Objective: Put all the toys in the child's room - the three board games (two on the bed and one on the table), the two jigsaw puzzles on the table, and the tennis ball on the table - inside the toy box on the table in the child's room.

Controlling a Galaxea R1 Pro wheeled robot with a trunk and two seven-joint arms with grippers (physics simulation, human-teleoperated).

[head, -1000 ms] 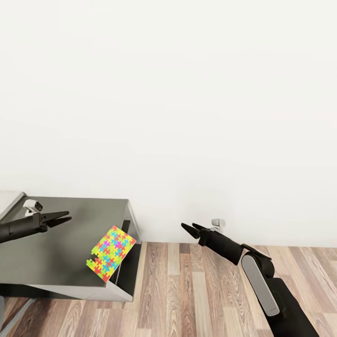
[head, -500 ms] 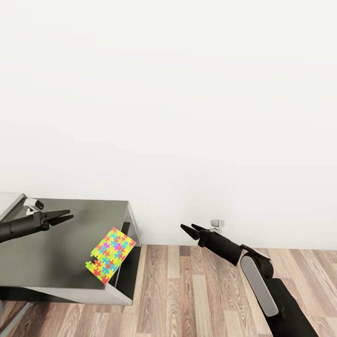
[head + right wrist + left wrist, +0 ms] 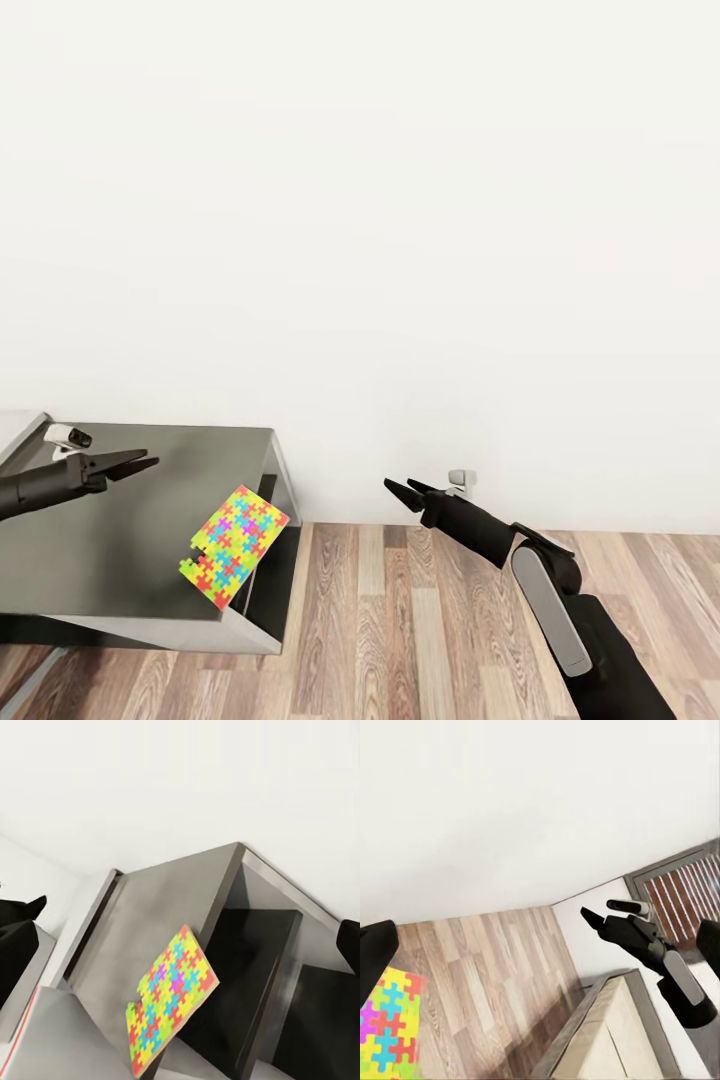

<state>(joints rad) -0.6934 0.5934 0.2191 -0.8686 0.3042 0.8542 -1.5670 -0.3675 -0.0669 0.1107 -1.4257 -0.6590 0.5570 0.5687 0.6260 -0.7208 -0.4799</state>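
Your head camera faces a plain white wall (image 3: 400,200) with a strip of wood-plank floor (image 3: 420,620) below it. At the lower left stands the dark grey tabletop (image 3: 120,530), the low section of the desk, with an open hollow under its right end.

One jigsaw puzzle (image 3: 232,545) lies near the tabletop's right front corner, a thin sheet of yellow, green, red and blue pieces. Its right edge sticks out past the tabletop's edge, over the hollow. In your right wrist view the same puzzle (image 3: 171,997) shows overhanging that edge, and in your left wrist view only a corner of it (image 3: 386,1024) is visible.

Your left gripper (image 3: 135,463) hangs above the back left part of the tabletop, pointing right, well apart from the puzzle. Its jaws stand wide open and hold nothing.

Your right gripper (image 3: 405,488) is out over the floor, to the right of the tabletop, pointing left toward it. Its jaws are also wide open and empty. In your left wrist view that gripper (image 3: 594,918) shows against the white wall.
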